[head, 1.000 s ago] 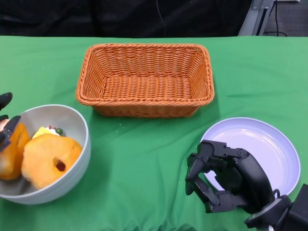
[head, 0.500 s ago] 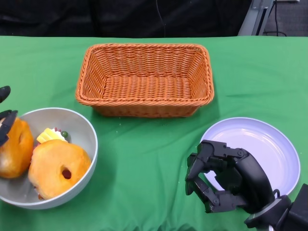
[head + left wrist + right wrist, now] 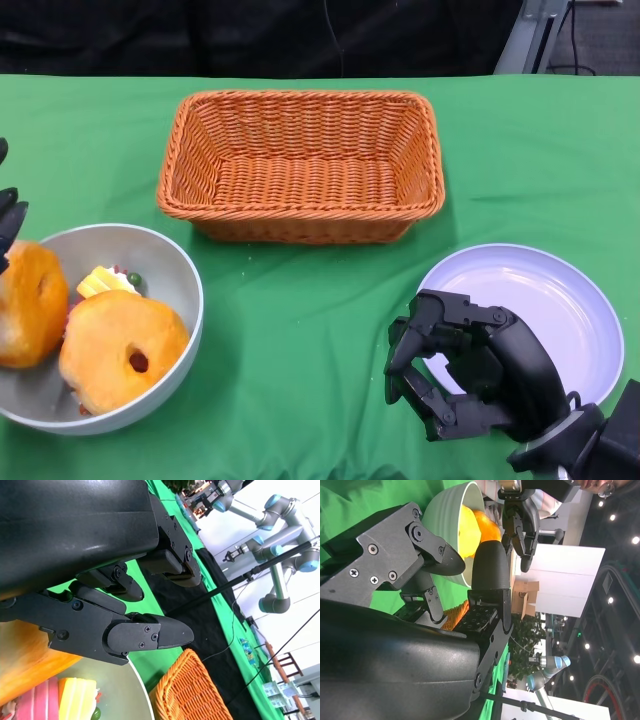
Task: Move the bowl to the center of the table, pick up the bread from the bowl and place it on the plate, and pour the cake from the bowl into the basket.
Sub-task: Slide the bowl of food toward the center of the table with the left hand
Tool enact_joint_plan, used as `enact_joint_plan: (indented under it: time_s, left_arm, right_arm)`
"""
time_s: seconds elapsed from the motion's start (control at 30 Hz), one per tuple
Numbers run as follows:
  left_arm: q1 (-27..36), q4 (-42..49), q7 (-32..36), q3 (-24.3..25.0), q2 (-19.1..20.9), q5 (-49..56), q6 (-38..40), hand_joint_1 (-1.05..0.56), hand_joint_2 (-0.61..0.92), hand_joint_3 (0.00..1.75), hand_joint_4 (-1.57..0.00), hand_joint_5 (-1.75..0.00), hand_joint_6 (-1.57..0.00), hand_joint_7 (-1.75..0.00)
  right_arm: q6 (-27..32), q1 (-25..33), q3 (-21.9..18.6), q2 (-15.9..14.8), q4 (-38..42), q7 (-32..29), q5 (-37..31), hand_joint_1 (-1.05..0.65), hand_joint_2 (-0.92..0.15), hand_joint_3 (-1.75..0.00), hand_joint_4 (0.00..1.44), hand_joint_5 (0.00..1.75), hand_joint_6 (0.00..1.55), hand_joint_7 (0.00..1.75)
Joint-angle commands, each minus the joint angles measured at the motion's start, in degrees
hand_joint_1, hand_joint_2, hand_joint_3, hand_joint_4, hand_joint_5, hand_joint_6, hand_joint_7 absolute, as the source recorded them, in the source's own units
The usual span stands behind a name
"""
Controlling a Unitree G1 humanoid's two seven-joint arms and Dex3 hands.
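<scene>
Here, in the head view, the left robot hand [image 3: 8, 222] is mostly cut off at the edge; whether it holds anything cannot be told. The bowl [image 3: 176, 262] sits at the green worktop [image 3: 300, 330] left edge with bread [image 3: 120, 350] and cake [image 3: 103, 282] inside; basket [image 3: 300, 165] behind, plate [image 3: 560, 300] right. The right robot hand [image 3: 460, 375] hovers, fingers curled, empty. The wrist views show lamps and robot arms beyond.

the right hand [image 3: 462, 378] sits over the near left rim of the plate [image 3: 560, 290]. the basket [image 3: 300, 165] lies beyond it, toward the table's [image 3: 300, 340] far side. the bowl [image 3: 165, 265], with bread [image 3: 115, 350] and cake [image 3: 105, 282] in it, lies well to its left, just beside the left hand [image 3: 8, 225].
</scene>
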Motion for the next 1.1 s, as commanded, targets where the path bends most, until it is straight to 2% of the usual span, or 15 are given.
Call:
enact_joint_plan:
  time_s: [0.03, 0.23, 0.63, 0.73, 0.87, 1.1]
  left_arm:
    - [-0.1, 0.0, 1.3, 0.2, 3.4, 0.6, -0.4, -0.58, 0.92, 0.41, -0.71, -0.01, -0.59, 0.00]
    - [0.2, 1.0, 10.1, -4.7, 7.1, 9.3, 3.3, -0.58, 0.92, 0.40, -0.73, -0.01, -0.58, 0.00]
    - [0.2, 2.5, 14.1, -7.2, 8.9, 12.2, 7.4, -0.54, 0.92, 0.38, -0.76, -0.02, -0.59, -0.01]
    - [-0.1, 3.0, 11.8, -7.8, 8.0, 11.8, 8.9, -0.56, 0.92, 0.38, -0.76, -0.02, -0.61, -0.01]
    - [-0.5, 3.3, 4.8, -5.8, 6.2, 7.5, 10.5, -0.51, 0.92, 0.40, -0.72, 0.00, -0.60, -0.01]
    - [-0.7, 2.9, 1.4, -4.9, 5.3, 4.8, 12.6, -0.50, 0.92, 0.40, -0.71, 0.00, -0.59, 0.00]
  right_arm:
    - [-0.2, -0.4, -0.5, 0.1, -0.1, -0.2, 0.6, -0.01, -0.47, -1.18, 0.83, 1.62, 0.78, 1.27]
    - [-0.1, -0.3, -0.4, 0.0, -0.3, -0.6, 0.3, -0.01, -0.47, -1.18, 0.84, 1.61, 0.78, 1.28]
    - [-1.0, -0.6, -0.5, -0.1, 0.3, -0.7, -0.1, -0.02, -0.47, -1.17, 0.84, 1.60, 0.78, 1.27]
    - [-0.2, -0.3, -0.4, -0.1, -0.4, -0.9, -0.1, -0.02, -0.47, -1.17, 0.84, 1.60, 0.78, 1.27]
    - [-0.4, -0.2, -0.4, 0.1, -0.4, -0.8, 0.0, 0.00, -0.47, -1.17, 0.84, 1.60, 0.79, 1.27]
    - [-0.5, -0.3, -0.4, 0.1, -0.1, -0.5, 0.2, -0.01, -0.48, -1.16, 0.84, 1.60, 0.78, 1.27]
